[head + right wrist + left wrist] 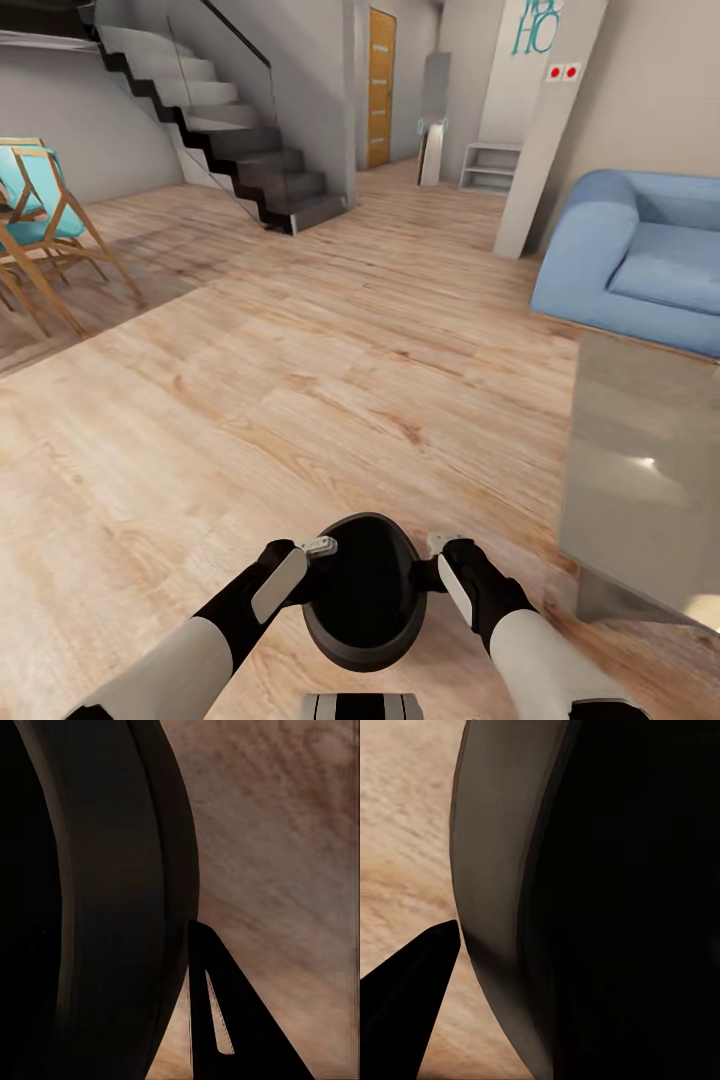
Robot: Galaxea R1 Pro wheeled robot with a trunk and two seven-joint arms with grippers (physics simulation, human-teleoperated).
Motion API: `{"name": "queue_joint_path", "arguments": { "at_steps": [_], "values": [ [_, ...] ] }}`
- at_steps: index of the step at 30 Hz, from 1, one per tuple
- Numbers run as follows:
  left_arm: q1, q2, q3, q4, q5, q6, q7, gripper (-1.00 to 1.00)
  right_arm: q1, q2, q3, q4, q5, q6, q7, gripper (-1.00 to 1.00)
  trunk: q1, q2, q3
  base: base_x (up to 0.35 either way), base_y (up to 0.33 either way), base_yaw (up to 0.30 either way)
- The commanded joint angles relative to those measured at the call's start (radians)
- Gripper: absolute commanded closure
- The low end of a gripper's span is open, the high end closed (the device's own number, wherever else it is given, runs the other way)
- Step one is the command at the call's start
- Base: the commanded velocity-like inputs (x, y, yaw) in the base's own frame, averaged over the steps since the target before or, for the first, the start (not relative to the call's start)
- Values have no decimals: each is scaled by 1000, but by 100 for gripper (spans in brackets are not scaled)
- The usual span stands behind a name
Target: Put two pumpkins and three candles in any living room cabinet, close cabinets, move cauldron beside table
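Black cauldron (365, 595) held low before the trunk above the wooden floor (300, 400), left gripper (318, 549) and right gripper (440, 545) each clamped on its rim from opposite sides; glass table (640, 480) near, right; blue sofa (640, 260) beyond; staircase (230, 130) far left

blue sofa (640, 255), staircase (235, 140), wooden chairs (40, 225)

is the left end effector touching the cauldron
Touching. In the head view the left end effector presses against the rim of the cauldron, and the left wrist view shows the cauldron's wall meeting a fingertip with no gap.
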Motion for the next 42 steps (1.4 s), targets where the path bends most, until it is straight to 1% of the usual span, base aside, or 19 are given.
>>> {"name": "queue_joint_path", "arguments": {
  "at_steps": [1,9,10,27,29,31,32,33,35,36,39,40,42],
  "values": [
    [0,1,-7,-2,31,-1,10,100,-1,0,-12,-6,32,6,-1,100,0,0,-1,0,0,-242],
    [1,2,-6,-2,31,-1,10,100,0,0,-13,-21,32,6,-1,100,0,0,-1,0,0,-88],
    [2,2,-7,-2,31,-1,10,-100,0,0,-14,-27,32,6,-1,-100,0,0,-1,0,0,-6],
    [2,3,-5,-7,31,-3,10,-100,1,-1,-14,-38,31,7,-1,-100,0,0,-1,0,0,0],
    [3,3,-5,-21,31,-3,11,-100,5,-1,-14,-61,31,7,0,-100,0,0,-1,0,0,0],
    [7,4,-4,-47,31,-3,14,-100,9,-1,-13,-120,31,8,0,-100,0,0,-1,0,0,0],
    [30,23,0,-165,30,-3,25,-100,26,-2,-10,-290,31,10,2,-100,0,0,-1,0,0,0],
    [44,35,2,-215,29,-3,28,-100,32,-2,-10,-322,31,10,2,-100,0,0,-1,0,0,0],
    [62,48,3,-269,29,-3,32,-100,36,-2,-9,-349,31,10,3,-100,0,0,-1,0,0,0],
    [82,61,4,-323,29,-3,42,-100,39,-2,-9,-372,30,11,4,-100,0,0,-1,0,0,0],
    [108,75,6,-394,29,-3,62,-100,42,-2,-8,-406,30,30,6,-100,0,0,-1,0,0,0],
    [121,81,7,-430,29,-3,74,-100,44,-2,-7,-433,30,51,7,-100,0,0,-1,0,0,0],
    [132,86,8,-466,29,-3,84,-100,56,-2,-6,-480,29,76,9,-100,0,0,-1,0,0,0]
  ]
}}
